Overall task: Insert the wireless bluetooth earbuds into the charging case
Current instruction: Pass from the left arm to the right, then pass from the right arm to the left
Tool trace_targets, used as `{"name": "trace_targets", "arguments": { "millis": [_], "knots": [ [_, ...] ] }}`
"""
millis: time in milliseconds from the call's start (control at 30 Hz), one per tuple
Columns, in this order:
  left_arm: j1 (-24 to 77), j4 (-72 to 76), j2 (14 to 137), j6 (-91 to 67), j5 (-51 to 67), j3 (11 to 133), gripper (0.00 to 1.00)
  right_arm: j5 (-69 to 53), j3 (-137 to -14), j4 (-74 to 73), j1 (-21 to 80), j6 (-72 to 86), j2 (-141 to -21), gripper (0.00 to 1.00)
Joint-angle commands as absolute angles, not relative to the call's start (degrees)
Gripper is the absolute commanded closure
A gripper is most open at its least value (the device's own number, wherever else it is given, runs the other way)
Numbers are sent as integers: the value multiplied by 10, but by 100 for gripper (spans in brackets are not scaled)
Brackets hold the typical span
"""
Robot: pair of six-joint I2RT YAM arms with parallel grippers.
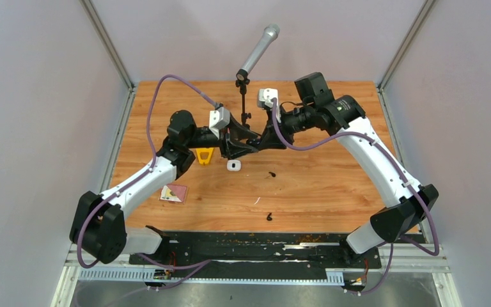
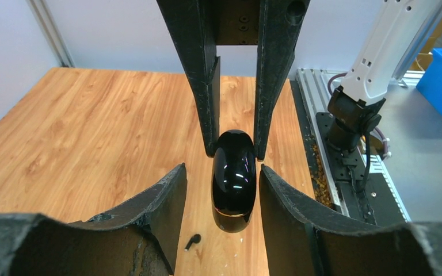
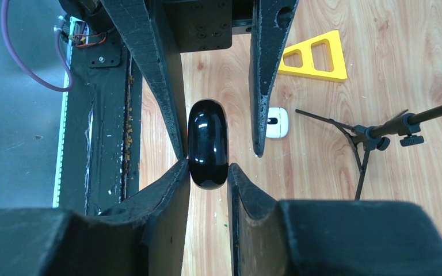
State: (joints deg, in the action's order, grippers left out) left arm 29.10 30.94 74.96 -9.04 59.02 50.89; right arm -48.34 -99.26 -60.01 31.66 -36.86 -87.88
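Landmark: the white charging case, lying on the desk.

Held item: the black charging case hangs in the air just beyond the white charging case, on the side away from the arm bases. It sits between two grippers that face each other tip to tip.

Grip: the right gripper is clamped on one end of it. The left gripper flanks the other end with jaws apart and a clear gap on one side, and judged from this it carries nothing.

Orientation: the long axis runs gripper to gripper, roughly level, one end toward each wrist. The lid appears closed.

Loose items: one black earbud lies near the white charging case toward the right arm's side. A second black earbud lies nearer the bases. Their headings are too small to tell.

Assessment: the free left gripper is about to close on the black charging case and take it over from the right one.
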Motion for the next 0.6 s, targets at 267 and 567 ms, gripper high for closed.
{"name": "trace_targets", "arguments": {
  "millis": [267, 567],
  "knots": [
    [286, 340, 760, -113, 596, 505, 47, -500, -1011, -563, 298, -351, -860, 100],
    [286, 354, 771, -132, 591, 506, 53, -507, -1010, -553, 297, -344, -861, 100]
  ]
}}
